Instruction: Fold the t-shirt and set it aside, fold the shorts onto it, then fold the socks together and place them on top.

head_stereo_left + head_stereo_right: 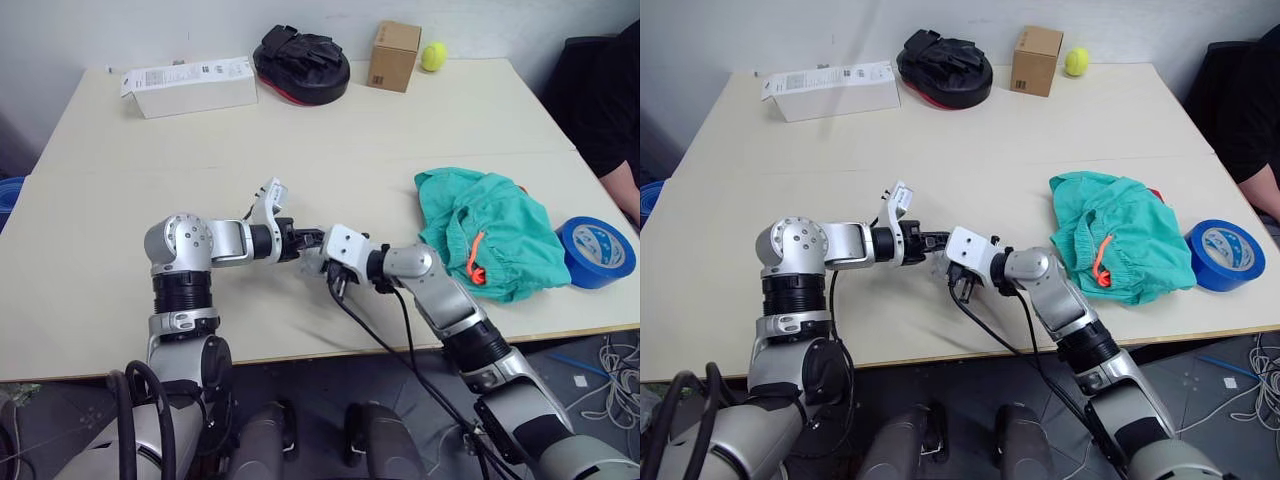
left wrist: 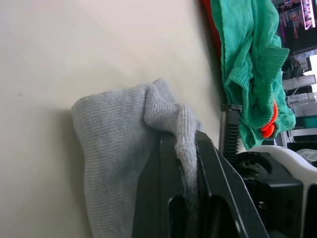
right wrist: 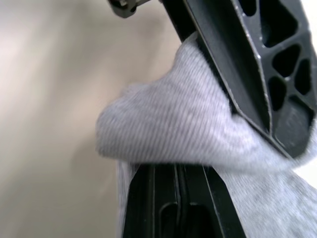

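The light grey socks (image 2: 114, 148) lie bunched on the table near its front middle, where my two grippers meet. My left gripper (image 1: 306, 243) is shut on a fold of the socks, seen pinched between its black fingers (image 2: 158, 198). From the other side my right gripper (image 1: 328, 268) is shut on the same grey cloth (image 3: 168, 134). To the right lie the teal shorts (image 1: 490, 235), crumpled, with an orange drawstring (image 1: 473, 260). A thin strip of the red t-shirt (image 1: 520, 188) shows from under the shorts; the rest of it is hidden.
A blue tape roll (image 1: 595, 250) sits right of the shorts near the table's edge. Along the back stand a white box (image 1: 190, 85), a black case (image 1: 300, 62), a cardboard box (image 1: 393, 55) and a tennis ball (image 1: 433, 56). A person's arm (image 1: 622, 190) is at the far right.
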{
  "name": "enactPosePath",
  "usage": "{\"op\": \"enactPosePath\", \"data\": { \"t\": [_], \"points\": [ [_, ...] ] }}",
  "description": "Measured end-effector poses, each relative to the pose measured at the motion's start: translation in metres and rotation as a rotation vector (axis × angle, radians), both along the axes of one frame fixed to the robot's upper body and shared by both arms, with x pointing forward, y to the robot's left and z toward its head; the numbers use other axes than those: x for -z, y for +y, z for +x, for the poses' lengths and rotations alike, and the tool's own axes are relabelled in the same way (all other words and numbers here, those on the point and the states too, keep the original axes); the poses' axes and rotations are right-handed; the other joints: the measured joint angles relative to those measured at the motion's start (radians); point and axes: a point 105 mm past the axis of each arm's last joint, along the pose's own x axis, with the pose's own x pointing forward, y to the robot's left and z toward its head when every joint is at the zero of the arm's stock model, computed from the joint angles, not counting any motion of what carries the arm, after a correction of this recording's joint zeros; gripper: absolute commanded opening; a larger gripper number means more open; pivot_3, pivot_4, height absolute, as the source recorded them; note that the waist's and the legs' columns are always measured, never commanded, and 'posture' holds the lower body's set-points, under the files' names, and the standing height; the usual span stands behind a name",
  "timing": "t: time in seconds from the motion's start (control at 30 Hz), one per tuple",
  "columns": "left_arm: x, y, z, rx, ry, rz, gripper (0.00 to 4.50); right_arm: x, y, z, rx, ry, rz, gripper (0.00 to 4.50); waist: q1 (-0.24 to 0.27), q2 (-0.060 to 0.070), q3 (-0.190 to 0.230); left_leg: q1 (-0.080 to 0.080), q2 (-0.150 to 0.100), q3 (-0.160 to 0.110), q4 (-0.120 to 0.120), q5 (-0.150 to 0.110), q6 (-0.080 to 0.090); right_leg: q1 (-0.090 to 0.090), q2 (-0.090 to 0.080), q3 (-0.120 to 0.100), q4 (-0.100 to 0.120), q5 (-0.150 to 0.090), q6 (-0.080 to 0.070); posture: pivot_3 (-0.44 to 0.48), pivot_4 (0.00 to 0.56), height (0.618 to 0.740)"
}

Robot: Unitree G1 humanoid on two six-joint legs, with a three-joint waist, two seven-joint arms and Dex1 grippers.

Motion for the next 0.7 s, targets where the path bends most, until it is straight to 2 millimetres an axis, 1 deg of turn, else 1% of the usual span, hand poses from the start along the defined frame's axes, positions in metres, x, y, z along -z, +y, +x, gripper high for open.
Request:
{"op": "enactPosePath", "data": {
  "t": [0.37, 0.53, 0.7],
  "points": [
    [0.001, -0.005, 0.002, 0.011, -0.019, 0.002, 0.03, 0.001, -0.004, 0.001, 0.007, -0.007, -0.012, 0.00, 0.000, 0.000, 0.000, 0.000, 0.000, 0.000, 0.000, 0.000, 0.000, 0.000, 0.000, 0.000, 0.000, 0.000, 0.000, 0.000, 0.150, 0.740],
    [0.001, -0.008, 0.002, 0.022, -0.029, 0.002, 1.47, -0.002, -0.009, 0.000, 0.006, -0.028, -0.038, 0.00, 0.001, 0.000, 0.000, 0.000, 0.000, 0.000, -0.001, 0.000, 0.000, 0.000, 0.000, 0.000, -0.001, 0.000, 0.000, 0.000, 0.150, 0.740],
    [0.001, -0.013, -0.001, 0.054, -0.032, -0.003, 3.06, -0.010, -0.024, -0.002, 0.021, -0.055, -0.081, 0.00, 0.000, 0.000, 0.000, 0.000, 0.000, 0.000, -0.003, 0.000, 0.000, 0.000, 0.000, 0.000, -0.004, 0.000, 0.000, 0.000, 0.150, 0.740]
  ]
}}
